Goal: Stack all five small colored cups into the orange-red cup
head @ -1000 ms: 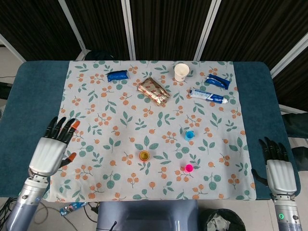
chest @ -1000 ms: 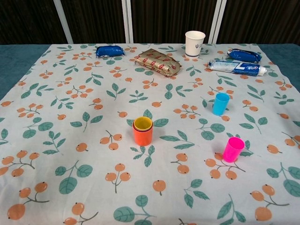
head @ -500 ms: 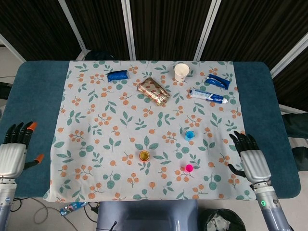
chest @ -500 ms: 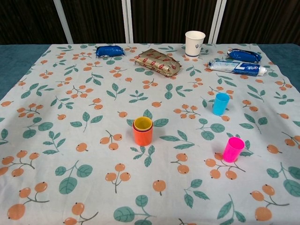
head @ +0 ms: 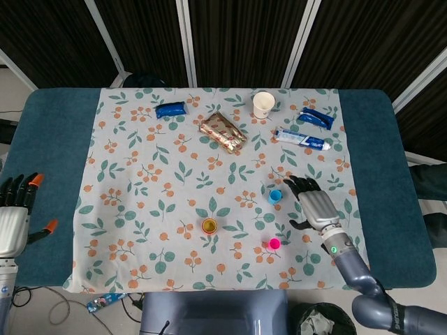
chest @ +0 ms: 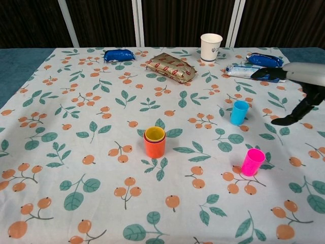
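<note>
The orange-red cup [head: 209,225] [chest: 154,145] stands near the middle of the floral cloth with a yellow cup [chest: 155,134] nested inside it. A blue cup [head: 275,196] [chest: 239,112] stands upright to its right. A pink cup [head: 274,243] [chest: 252,161] stands nearer the front edge. My right hand [head: 313,204] [chest: 299,86] hovers just right of the blue cup, fingers spread, holding nothing. My left hand [head: 14,216] hovers off the cloth at the far left edge, fingers apart and empty.
At the back of the cloth lie a white paper cup [head: 263,105], a gold snack packet [head: 223,132], a blue packet [head: 171,109], a toothpaste tube [head: 302,139] and another blue packet [head: 316,118]. The teal table [head: 49,139] borders the cloth.
My right hand has moved from the table's front right corner up and left to beside the blue cup. My left hand has drawn back off the cloth to the left edge.
</note>
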